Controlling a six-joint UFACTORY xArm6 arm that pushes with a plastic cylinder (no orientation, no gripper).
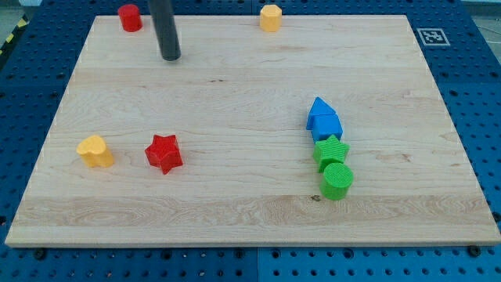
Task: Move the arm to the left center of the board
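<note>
Eight small coloured plastic blocks sit on the pale wooden bench (pixel 235 78), w/ my tip (pixel 171 57) down near the top edge, left of centre. No jaws on this rig, just a straight dark rod, so nothing to open or close.

Tip is just right of & below the red cylinder block (pixel 130 17), which sits by the top edge toward the top-left corner; the two are near but apart. Yellow hexagonal block (pixel 270 17) is at the top edge, right of centre, well apart from the tip.

Toward the left edge, approx mid-height to lower: yellow heart-shaped block (pixel 95 151), and just right of it the red star block (pixel 163 153), not touching each other. Tip is well above both.

Right half of bench: a tight column. Two blue blocks, seemingly, read as one blue cluster (pixel 323 119), exact shapes hard to tell; directly below it the green star block (pixel 331 150), then the green cylinder block (pixel 337 180). These appear to touch one another in a row running toward the bottom edge. All well apart from the tip.
</note>
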